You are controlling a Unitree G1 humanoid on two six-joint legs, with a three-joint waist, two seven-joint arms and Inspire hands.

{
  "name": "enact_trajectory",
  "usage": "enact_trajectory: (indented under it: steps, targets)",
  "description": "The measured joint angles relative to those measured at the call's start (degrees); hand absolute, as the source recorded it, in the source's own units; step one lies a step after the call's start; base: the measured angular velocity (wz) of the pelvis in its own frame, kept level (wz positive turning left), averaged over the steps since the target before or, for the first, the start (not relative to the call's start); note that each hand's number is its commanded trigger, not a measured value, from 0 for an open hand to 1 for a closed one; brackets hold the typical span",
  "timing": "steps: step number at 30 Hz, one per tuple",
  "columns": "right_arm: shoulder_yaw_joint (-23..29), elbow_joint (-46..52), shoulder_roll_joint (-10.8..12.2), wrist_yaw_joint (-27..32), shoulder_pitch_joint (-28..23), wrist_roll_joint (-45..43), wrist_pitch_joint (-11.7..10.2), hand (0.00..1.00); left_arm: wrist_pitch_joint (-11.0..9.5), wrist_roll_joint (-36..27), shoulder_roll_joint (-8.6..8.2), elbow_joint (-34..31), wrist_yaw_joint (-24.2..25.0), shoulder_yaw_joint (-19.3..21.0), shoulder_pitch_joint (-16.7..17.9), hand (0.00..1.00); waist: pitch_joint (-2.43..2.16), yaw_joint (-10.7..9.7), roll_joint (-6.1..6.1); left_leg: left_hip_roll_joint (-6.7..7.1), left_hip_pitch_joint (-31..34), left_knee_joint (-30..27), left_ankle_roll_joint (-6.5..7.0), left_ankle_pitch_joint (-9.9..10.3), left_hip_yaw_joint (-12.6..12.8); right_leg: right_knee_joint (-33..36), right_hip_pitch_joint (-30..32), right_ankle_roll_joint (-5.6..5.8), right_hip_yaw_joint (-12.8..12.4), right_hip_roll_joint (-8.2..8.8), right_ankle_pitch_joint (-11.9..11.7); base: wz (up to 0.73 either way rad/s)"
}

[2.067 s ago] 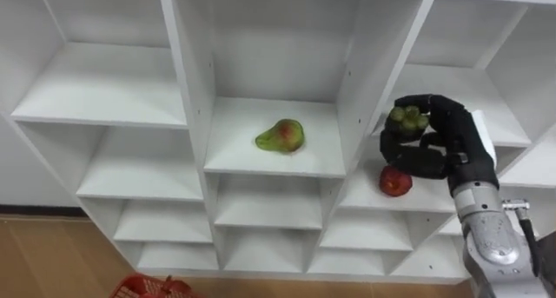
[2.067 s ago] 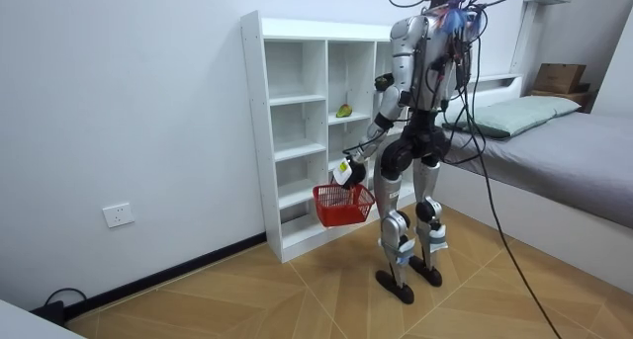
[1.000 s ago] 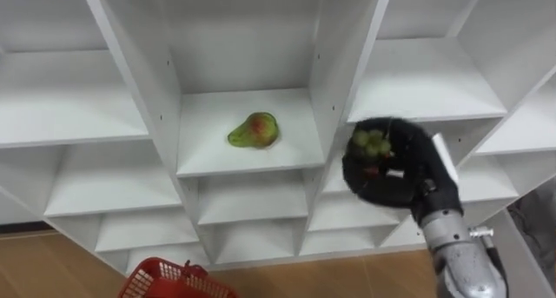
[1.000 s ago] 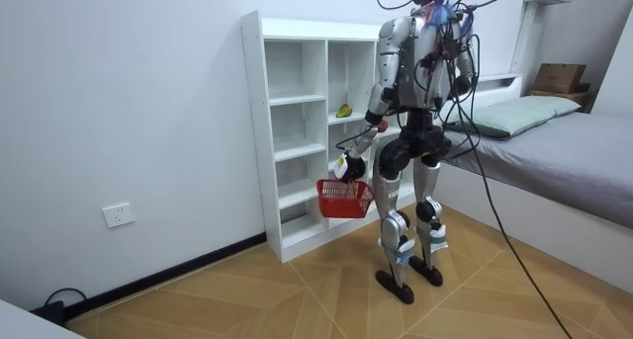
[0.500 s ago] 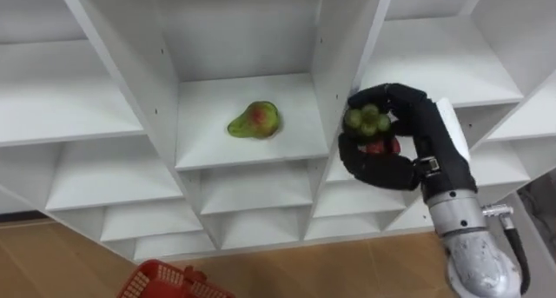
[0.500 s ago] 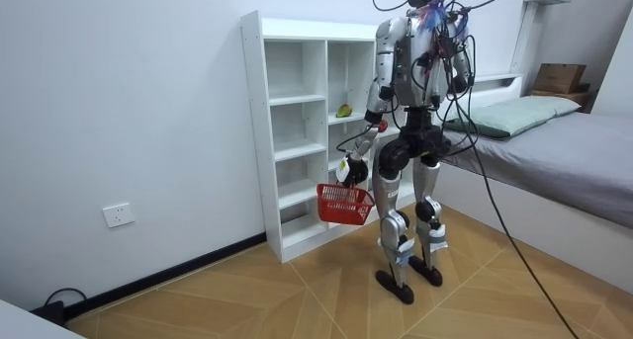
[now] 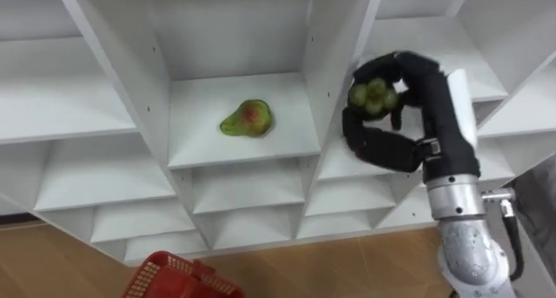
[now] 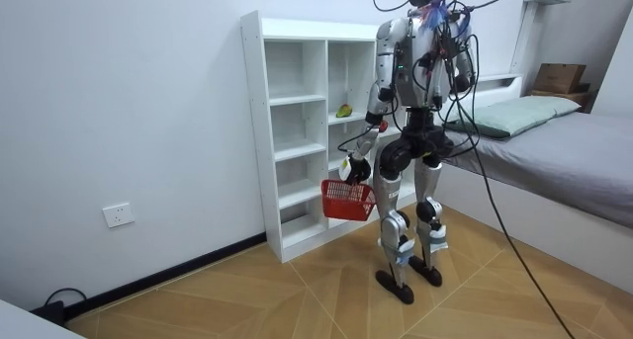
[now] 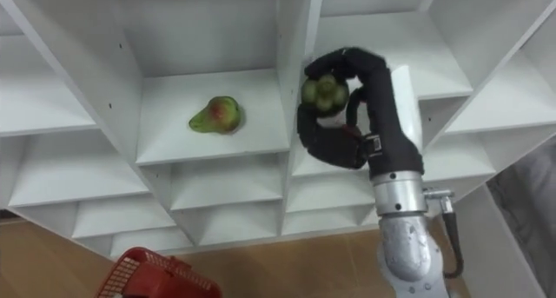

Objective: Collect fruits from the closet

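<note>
Green grapes (image 7: 372,96) are in the right hand (image 7: 421,115). The fingers are curled over the top of the bunch and the thumb is tucked in below, so it's clamped on them properly. The hand is up against the front of the closet (image 7: 87,115), level with the middle shelf and right by the upright board between the middle column and the one to its right. Can't really tell if the bunch is just inside that right cubby or just outside its mouth.

One pear (image 7: 246,119), green with a red blush, lies on its side in the closet's middle cubby on that same shelf level, roughly in the centre of the board and touching nothing else.

The red basket (image 7: 178,279) is down low in front of the closet's bottom rows. In the room view it hangs by its handle from the left hand (image 8: 353,168), which is closed on the handle about level with the closet's lower shelves.

The robot is standing upright on the wood floor right in front of the closet. A bed (image 8: 574,131) sits beyond the closet on the room view's right.
</note>
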State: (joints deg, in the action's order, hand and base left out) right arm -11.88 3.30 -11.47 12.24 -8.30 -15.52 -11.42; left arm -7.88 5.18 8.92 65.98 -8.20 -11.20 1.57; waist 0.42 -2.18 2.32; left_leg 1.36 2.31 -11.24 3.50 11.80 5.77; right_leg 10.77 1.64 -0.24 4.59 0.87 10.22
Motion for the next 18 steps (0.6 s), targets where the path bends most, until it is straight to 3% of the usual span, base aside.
enact_trajectory:
  steps: [5,18]
  targets:
    - [-4.63,-6.54,-0.07,-2.03,0.13,-0.06,0.28,1.0,0.0,-1.25,-0.13,0.14,0.46,-0.99,-2.4,1.0,0.18,1.25,-0.28,-0.01,0.13,-0.01,0.0,0.0,-0.38,-0.03,0.01,-0.02,0.32,0.0,-0.02,0.03]
    - [-9.32,-19.86,0.27,-4.32,2.81,-1.86,0.31,1.0,-0.02,-3.43,-0.33,-1.74,2.02,-1.37,-6.15,1.0,0.43,2.17,-0.67,0.28,2.3,-0.69,0.0,-0.01,-2.23,-0.13,1.19,-0.03,2.13,0.24,-0.01,0.07]
